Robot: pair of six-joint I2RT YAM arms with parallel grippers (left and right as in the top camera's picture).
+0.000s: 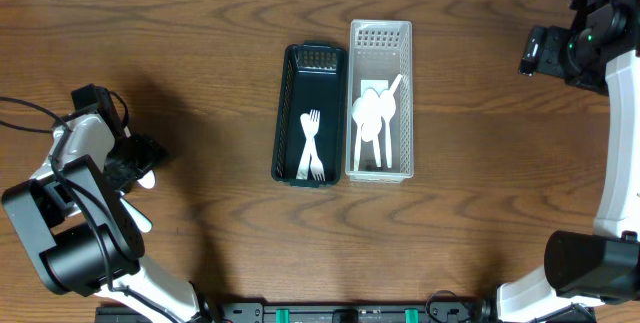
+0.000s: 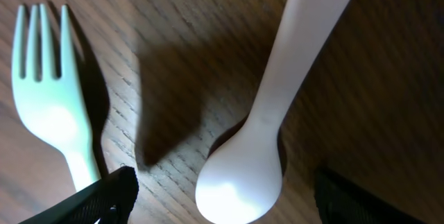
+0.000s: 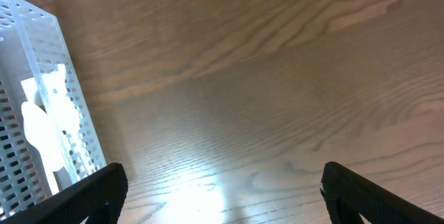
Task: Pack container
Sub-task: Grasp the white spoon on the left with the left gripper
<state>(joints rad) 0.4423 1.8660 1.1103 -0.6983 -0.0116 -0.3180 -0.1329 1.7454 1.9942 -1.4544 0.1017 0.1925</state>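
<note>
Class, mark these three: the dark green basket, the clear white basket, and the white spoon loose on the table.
dark green basket (image 1: 320,93), overhead view, bare floor at its empty end.
clear white basket (image 1: 380,63), overhead view, bare floor at its empty end.
white spoon (image 2: 239,186), left wrist view, its bowl.

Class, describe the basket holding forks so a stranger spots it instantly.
On the wooden table, two slotted baskets sit side by side at the centre. The left basket holds white forks. It alone is dark green; the right basket is clear white and holds spoons.
</note>
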